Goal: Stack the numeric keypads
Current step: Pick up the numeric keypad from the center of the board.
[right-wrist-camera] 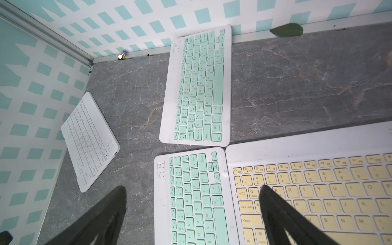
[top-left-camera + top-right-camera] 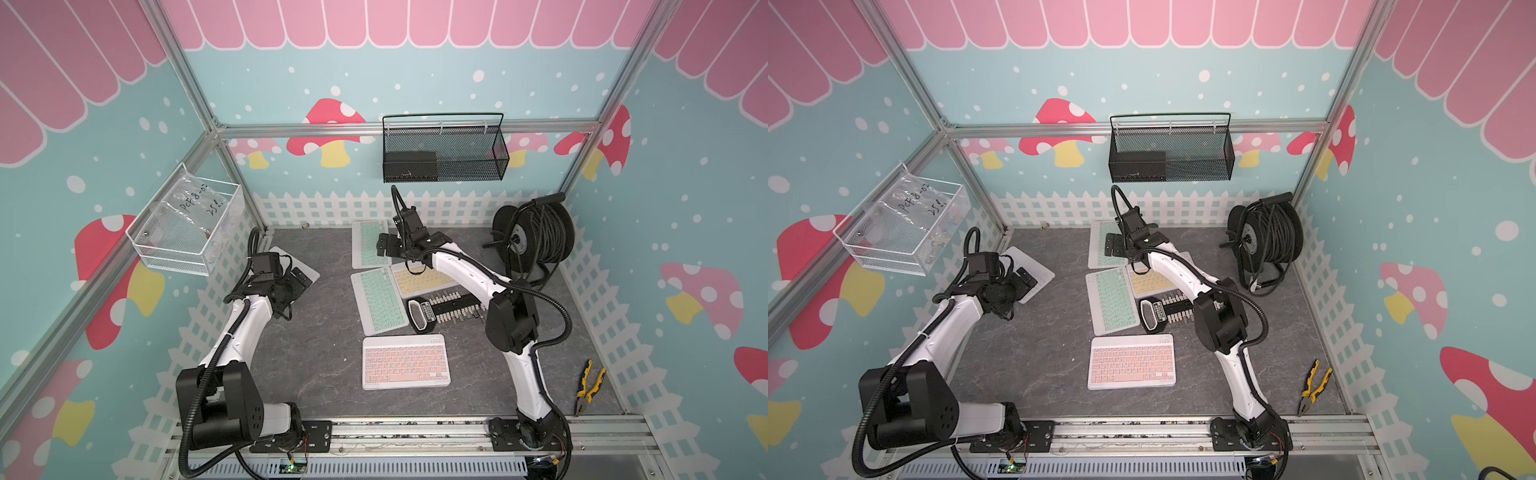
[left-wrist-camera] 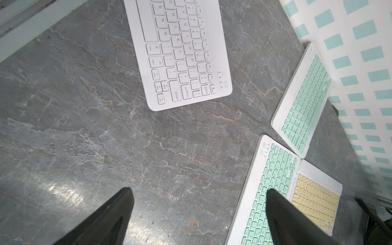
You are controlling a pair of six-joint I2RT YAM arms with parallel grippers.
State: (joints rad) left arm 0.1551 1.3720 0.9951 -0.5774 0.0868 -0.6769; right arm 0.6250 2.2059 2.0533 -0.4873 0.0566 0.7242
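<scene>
Lying flat and unstacked, the pink keypad sits at 6 o'clock; the near mint keypad and yellow keypad lie side by side at centre. At 10 the left gripper hangs spread and empty by the white keypad. Toward 12 the right gripper, likewise agape, hovers by the far mint keypad, likely choosing a first pick.

Overhead pair; wrist views sharing yellow keypad

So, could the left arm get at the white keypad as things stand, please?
Probably yes. The white keypad leans tilted against the left wall, nothing on it, and the left arm has its jaws open and empty right by it. The wall close beside it may cramp the approach.
</scene>
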